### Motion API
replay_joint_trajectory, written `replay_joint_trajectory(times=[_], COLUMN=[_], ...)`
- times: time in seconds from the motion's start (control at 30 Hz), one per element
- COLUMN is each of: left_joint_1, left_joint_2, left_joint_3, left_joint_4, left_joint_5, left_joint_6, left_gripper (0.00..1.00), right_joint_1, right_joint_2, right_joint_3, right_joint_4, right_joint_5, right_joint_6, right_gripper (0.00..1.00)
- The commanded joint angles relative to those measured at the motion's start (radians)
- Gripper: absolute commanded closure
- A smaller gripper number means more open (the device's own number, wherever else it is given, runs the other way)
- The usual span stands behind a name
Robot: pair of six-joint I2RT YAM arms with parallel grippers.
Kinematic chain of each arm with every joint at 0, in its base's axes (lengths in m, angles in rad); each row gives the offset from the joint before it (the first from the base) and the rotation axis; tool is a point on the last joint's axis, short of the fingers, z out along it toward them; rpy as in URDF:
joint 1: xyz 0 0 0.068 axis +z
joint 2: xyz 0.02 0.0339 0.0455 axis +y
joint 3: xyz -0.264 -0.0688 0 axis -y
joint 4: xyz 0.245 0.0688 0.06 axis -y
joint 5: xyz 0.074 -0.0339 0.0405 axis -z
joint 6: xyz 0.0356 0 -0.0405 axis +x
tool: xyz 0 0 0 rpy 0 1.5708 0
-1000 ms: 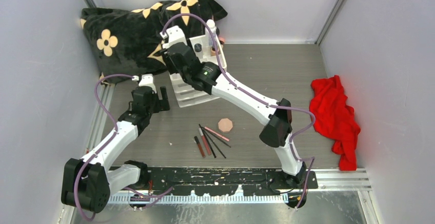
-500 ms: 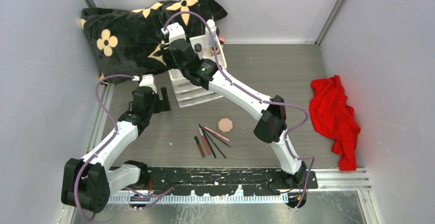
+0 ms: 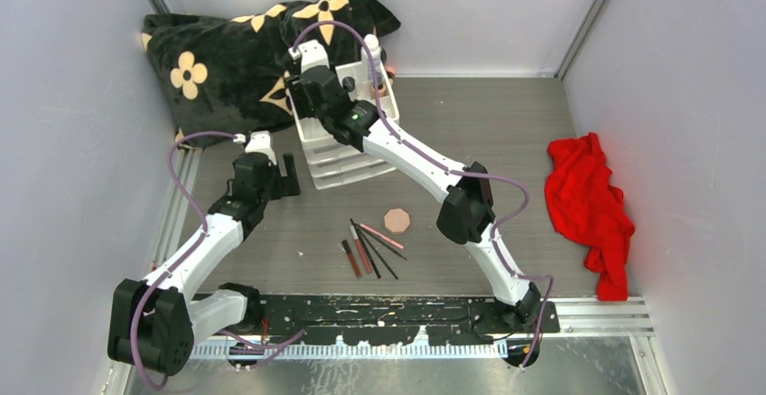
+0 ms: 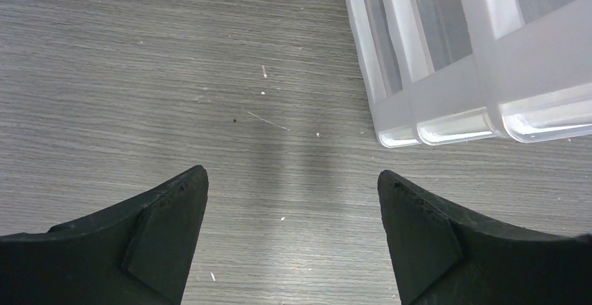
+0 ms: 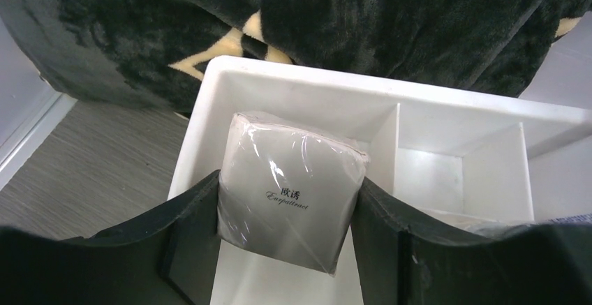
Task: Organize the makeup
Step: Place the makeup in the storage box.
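Right end effector [image 5: 286,214] grips the white square box [image 5: 290,179] right over the left compartment of the drawer unit's top tray [image 5: 314,88], release looks straight down; left end effector [image 4: 293,211] gapes wide, holding nothing, over the tabletop [image 4: 139,75] beside the drawers.

White wrapped box [image 5: 290,193] tilted over tray [image 5: 300,82]; pink compact [image 3: 397,221], pencils [image 3: 387,264] on table [image 3: 506,124].

I see the box [image 5: 290,190] between the right gripper [image 5: 286,183] jaws, over the tray [image 5: 279,85] compartment under them, smaller compartments [image 5: 457,162] right of the jaws, pillow [image 5: 279,12] ahead beyond the tray; left gripper [image 4: 293,186] jaws straddle table [image 4: 139,75], drawer unit [image 4: 447,75] ahead-right.
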Motion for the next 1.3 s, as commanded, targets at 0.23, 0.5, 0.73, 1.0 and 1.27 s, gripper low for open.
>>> replay_joint_trajectory(times=[0.23, 0.5, 0.73, 1.0, 1.27], left_joint_1=[-0.005, -0.005, -0.006, -0.006, -0.006], left_joint_2=[-0.028, -0.015, -0.011, -0.008, -0.002], left_joint_3=[0.002, 0.006, 0.006, 0.004, 0.005], left_joint_4=[0.052, 0.056, 0.056, 0.055, 0.054], left_joint_5=[0.025, 0.020, 0.013, 0.010, 0.010], left_joint_6=[-0.018, -0.013, -0.009, -0.007, -0.007], left_gripper=[0.09, 0.09, 0.09, 0.09, 0.09], right_joint_1=[-0.006, -0.005, 0.021, 0.137, 0.167], right_joint_2=[0.009, -0.041, -0.113, -0.305, -0.615], right_joint_3=[0.078, 0.012, -0.046, -0.269, -0.798], right_joint_4=[0.122, 0.156, 0.174, 0.202, 0.192], right_joint_5=[-0.005, 0.018, 0.001, 0.020, 0.254], right_joint_6=[-0.004, -0.065, -0.092, -0.116, 0.021], right_gripper=[0.64, 0.08, 0.07, 0.07, 0.10])
